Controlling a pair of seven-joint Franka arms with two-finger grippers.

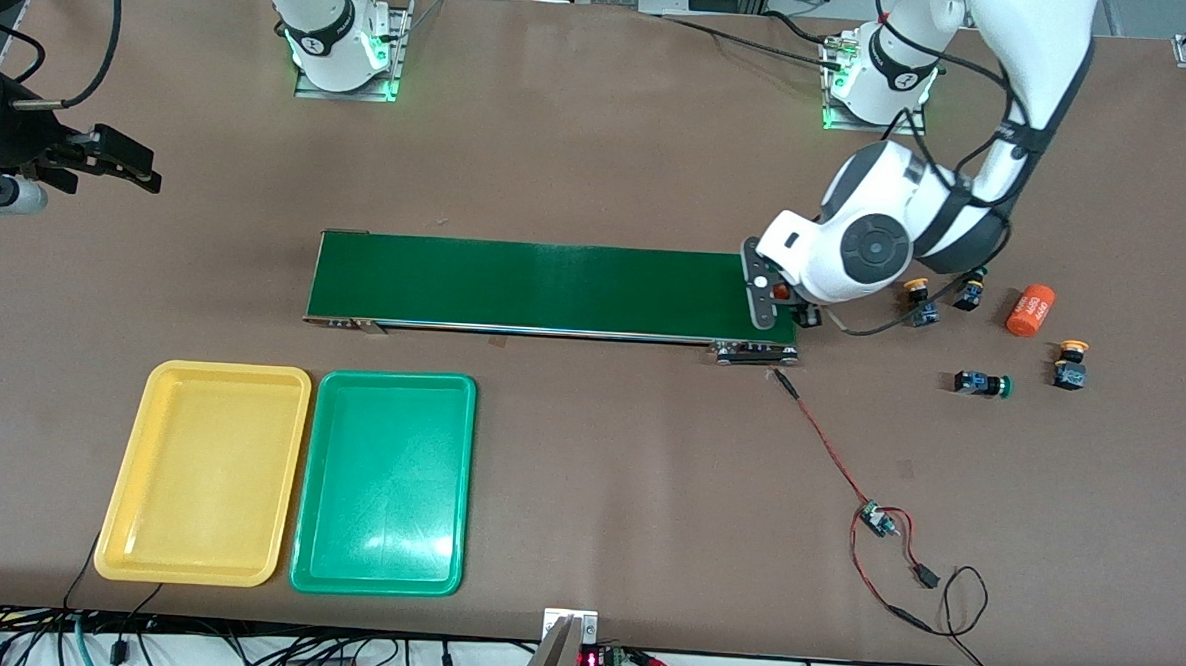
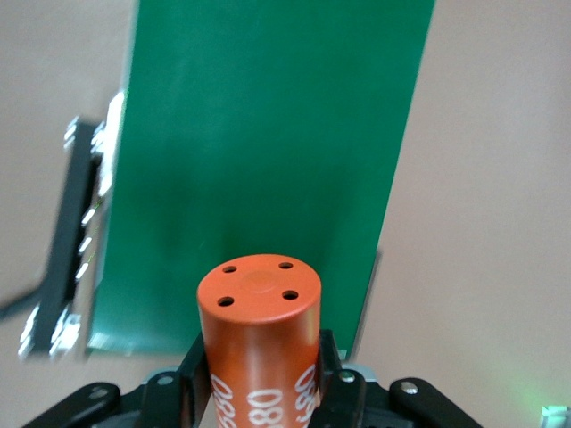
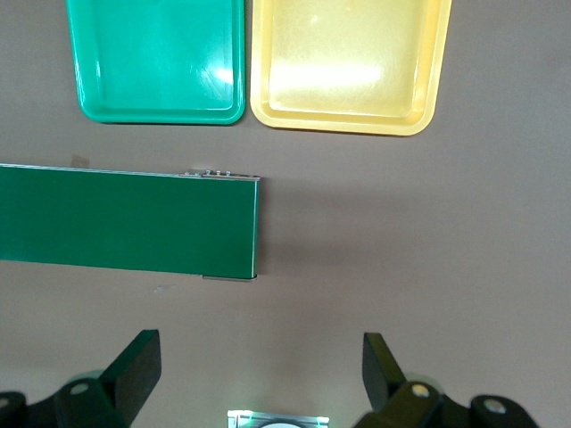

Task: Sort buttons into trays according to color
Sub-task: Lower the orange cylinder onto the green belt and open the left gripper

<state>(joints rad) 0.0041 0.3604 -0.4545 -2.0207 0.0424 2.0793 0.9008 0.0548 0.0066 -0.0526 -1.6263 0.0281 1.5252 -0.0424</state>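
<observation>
matte brown table point(image 1: 586, 493); left pincer point(image 2: 264, 374) grips smooth orange cylinder point(image 2: 259, 343).

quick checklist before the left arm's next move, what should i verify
1. Left hand grip: shut on an orange cylinder, not a button. Not ok for a button sort.
2. Position: the left hand is over the end of the green belt toward the left arm's end of the table. Ok.
3. Buttons: two yellow-capped and two green-capped lie on the table, none picked. Not ok.
4. Trays: yellow tray and green tray sit side by side, nothing in them. Ok.
5. Right hand: open, waiting over the table off the belt's other end. Ok.
6. Second orange cylinder lies among the buttons. Cannot tell if it will obstruct.
</observation>
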